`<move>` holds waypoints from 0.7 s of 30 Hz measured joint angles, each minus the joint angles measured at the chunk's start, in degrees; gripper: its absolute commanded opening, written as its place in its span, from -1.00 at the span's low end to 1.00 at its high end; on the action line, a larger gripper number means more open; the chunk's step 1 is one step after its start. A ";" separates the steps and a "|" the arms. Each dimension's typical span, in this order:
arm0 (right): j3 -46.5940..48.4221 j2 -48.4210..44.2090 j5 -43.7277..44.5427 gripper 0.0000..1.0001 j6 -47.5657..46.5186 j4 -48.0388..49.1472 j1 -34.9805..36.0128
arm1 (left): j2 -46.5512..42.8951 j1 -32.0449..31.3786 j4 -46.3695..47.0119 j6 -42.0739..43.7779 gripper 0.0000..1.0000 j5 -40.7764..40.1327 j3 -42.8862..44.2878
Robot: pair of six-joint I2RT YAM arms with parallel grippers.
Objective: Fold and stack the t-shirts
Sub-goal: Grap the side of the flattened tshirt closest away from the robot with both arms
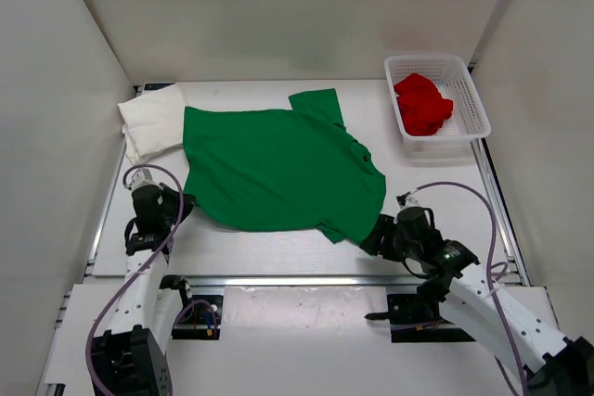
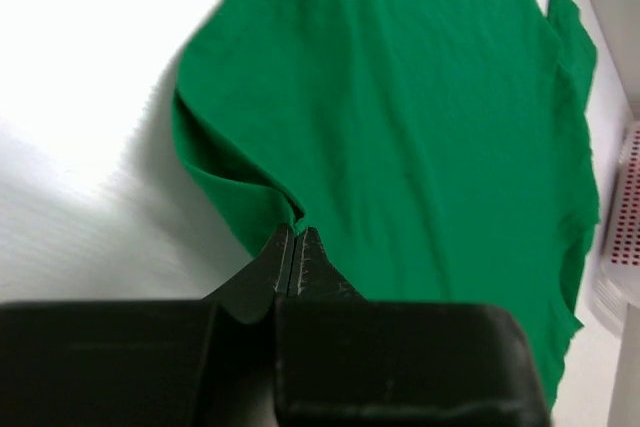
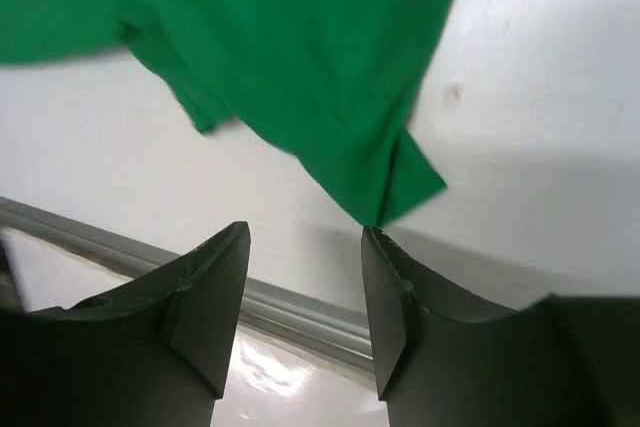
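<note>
table [image 1: 278,249]: white top, everything sits on it
green t-shirt [image 1: 278,169]: spread flat mid-table, hem to the left, neck end to the right; one sleeve points to the far side, the other to the near right. Far-left hem corner touches the white one; can't tell if it overlaps.
white t-shirt [image 1: 153,122]: bunched/folded lump at the far left, partly against the side wall
basket [image 1: 474,99]: white plastic mesh, far right corner, well apart from the green shirt
red t-shirt [image 1: 422,104]: crumpled inside the basket
right gripper [image 3: 305,232]: jaws spread, nothing between them. Near-right sleeve tip ends right at one fingertip [image 3: 385,247]; contact unclear. Low over the table by the near edge rail.
left gripper [image 2: 297,237]: fingers pressed together, pinching the near-left hem corner of the green t-shirt; cloth is puckered into a ridge running up to the tips.
</note>
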 measured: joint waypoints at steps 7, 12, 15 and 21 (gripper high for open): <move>-0.13 7.45 4.55 -0.26 -0.24 -0.15 0.42 | 3.50 -2.67 4.74 -0.68 -1.00 1.75 0.94; -1.16 8.48 2.12 -0.34 -3.41 5.09 -8.98 | 4.11 -4.00 5.92 -0.87 -1.00 2.54 0.94; -1.14 10.47 2.47 -0.20 -4.13 6.45 -6.12 | 4.11 -3.91 6.23 -0.94 -1.00 2.73 0.94; -1.29 13.88 1.27 -0.14 -5.51 11.82 -4.70 | 3.80 -3.91 6.49 -1.11 -1.00 3.04 0.83</move>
